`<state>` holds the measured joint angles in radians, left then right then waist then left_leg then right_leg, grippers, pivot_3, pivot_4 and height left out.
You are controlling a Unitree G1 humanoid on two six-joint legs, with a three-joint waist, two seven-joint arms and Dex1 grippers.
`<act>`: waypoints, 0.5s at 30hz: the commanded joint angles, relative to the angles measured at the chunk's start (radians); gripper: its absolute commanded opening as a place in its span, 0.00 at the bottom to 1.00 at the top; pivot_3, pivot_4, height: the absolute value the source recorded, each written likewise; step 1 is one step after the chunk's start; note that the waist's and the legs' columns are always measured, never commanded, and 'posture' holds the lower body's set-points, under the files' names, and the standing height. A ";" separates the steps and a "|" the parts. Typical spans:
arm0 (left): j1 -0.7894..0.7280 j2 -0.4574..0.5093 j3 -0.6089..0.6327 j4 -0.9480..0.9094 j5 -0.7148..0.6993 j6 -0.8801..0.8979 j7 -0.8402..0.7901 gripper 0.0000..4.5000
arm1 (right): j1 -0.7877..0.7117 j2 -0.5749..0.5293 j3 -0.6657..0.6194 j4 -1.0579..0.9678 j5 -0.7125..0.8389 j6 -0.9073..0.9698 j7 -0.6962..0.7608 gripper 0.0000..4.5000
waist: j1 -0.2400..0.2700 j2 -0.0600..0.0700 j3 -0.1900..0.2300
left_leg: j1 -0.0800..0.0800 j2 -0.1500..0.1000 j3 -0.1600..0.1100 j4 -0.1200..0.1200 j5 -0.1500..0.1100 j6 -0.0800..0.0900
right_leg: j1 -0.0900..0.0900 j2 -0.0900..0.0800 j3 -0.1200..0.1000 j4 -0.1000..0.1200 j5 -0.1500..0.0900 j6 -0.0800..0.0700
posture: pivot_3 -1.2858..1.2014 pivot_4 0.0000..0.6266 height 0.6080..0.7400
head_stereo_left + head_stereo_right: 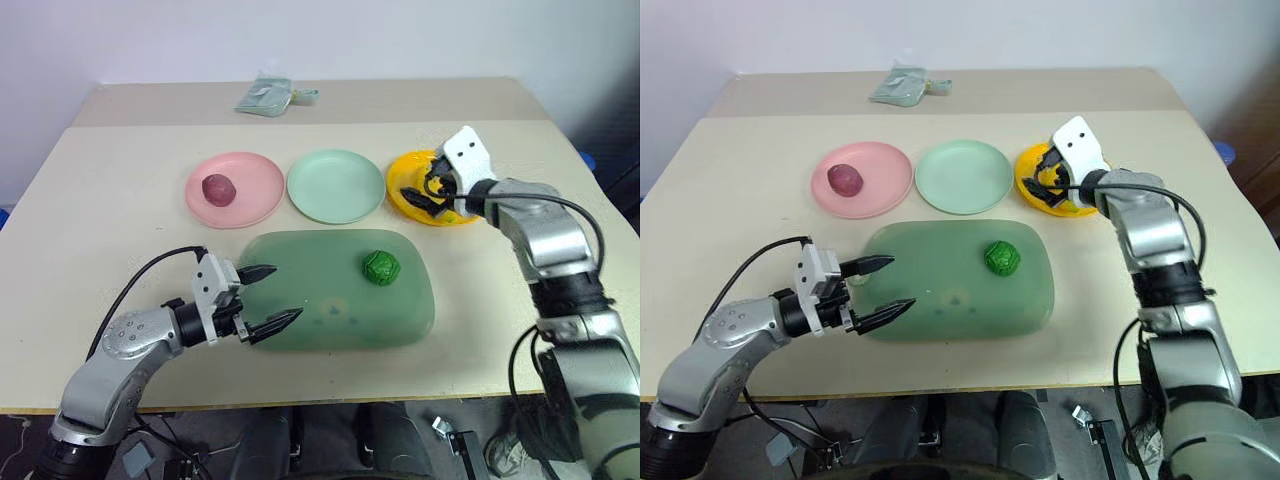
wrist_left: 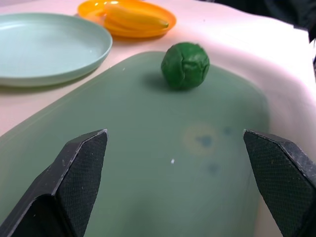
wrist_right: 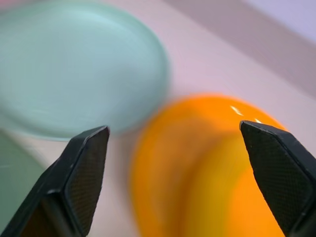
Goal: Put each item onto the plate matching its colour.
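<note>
Left gripper jaws spread, green ball on board.

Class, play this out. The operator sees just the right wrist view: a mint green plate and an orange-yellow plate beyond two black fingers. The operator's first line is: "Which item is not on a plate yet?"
Observer: The bumpy green ball. It sits on the translucent green board, not on any plate.
Operator: Is the pink plate done?
Observer: Yes. The dark red-purple fruit lies on the pink plate.
Operator: Where is the other arm?
Observer: The left end effector is open at the board's near left edge, pointing towards the ball.
</note>
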<state>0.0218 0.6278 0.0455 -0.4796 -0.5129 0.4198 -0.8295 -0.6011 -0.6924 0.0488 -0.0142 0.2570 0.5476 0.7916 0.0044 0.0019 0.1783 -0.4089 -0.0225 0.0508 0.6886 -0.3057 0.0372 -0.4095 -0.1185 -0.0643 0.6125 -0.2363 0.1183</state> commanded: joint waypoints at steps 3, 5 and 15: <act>-0.022 0.009 0.016 0.003 -0.007 -0.032 -0.030 1.00 | 0.196 -0.076 0.030 -0.304 0.117 0.039 0.170 0.98 | 0.005 0.000 0.000 | 0.000 0.000 0.000 0.001 0.000 0.000 | 0.000 0.000 0.000 0.001 0.000 0.000 | 0.52 0.24 1.00; -0.032 0.003 0.006 0.006 -0.005 -0.032 -0.031 1.00 | 0.212 -0.072 0.075 -0.283 0.045 0.028 0.127 0.98 | 0.004 0.000 0.000 | 0.001 0.000 0.000 0.003 0.000 0.000 | 0.001 0.000 0.000 0.002 0.000 0.000 | 0.52 0.24 1.00; -0.034 -0.007 -0.015 -0.015 -0.007 -0.025 -0.026 1.00 | 0.179 -0.017 0.118 -0.176 -0.052 0.011 0.054 0.86 | 0.008 0.000 0.000 | 0.000 0.000 0.000 0.004 0.000 0.000 | 0.001 -0.001 0.000 0.002 0.000 0.000 | 0.52 0.24 1.00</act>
<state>-0.0109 0.6219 0.0233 -0.4650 -0.5127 0.4055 -0.8541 -0.4014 -0.7153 0.1859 -0.1784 0.2081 0.5796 0.8474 0.0126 0.0018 0.1783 -0.4085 -0.0222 0.0506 0.6926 -0.3058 0.0371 -0.4090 -0.1191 -0.0640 0.6148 -0.2363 0.1180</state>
